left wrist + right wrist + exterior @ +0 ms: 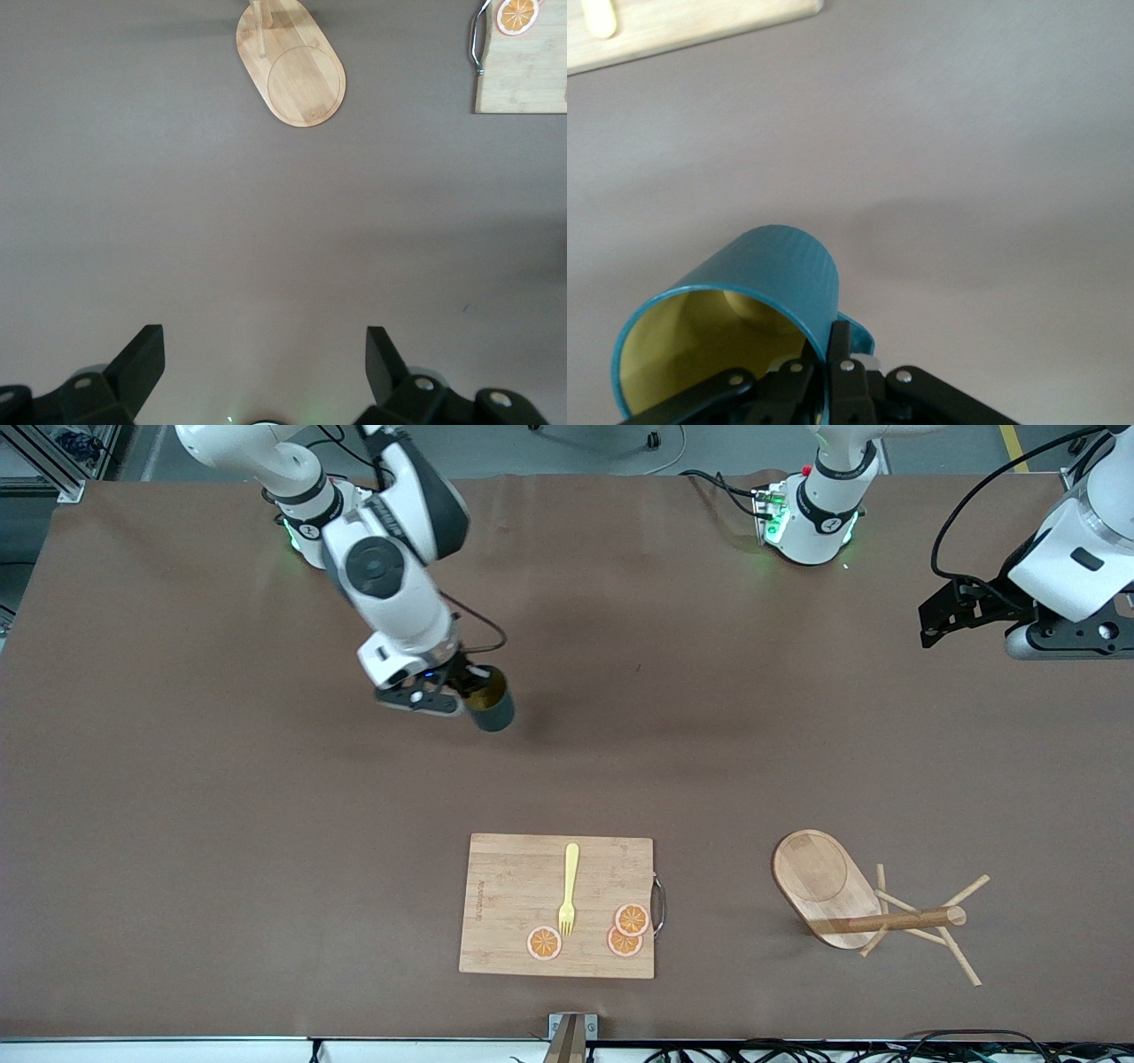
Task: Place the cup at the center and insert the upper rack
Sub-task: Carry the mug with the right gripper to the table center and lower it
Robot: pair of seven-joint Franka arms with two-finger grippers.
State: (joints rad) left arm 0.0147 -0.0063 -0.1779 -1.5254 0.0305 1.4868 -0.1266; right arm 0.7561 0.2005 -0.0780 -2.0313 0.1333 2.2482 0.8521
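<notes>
Jaws of the right gripper [462, 691] are clamped on the cup [490, 700], not yet set down; the left gripper [952, 615] waits agape (upper rack [873, 908] untouched, upright).

My front camera high across the table [177, 824], facing both bases, whole tabletop in frame, my left wrist camera looking down from well above the upper rack [291, 73], my right wrist camera close on the cup [735, 310], cutting board [518, 908] shared by all views.
</notes>
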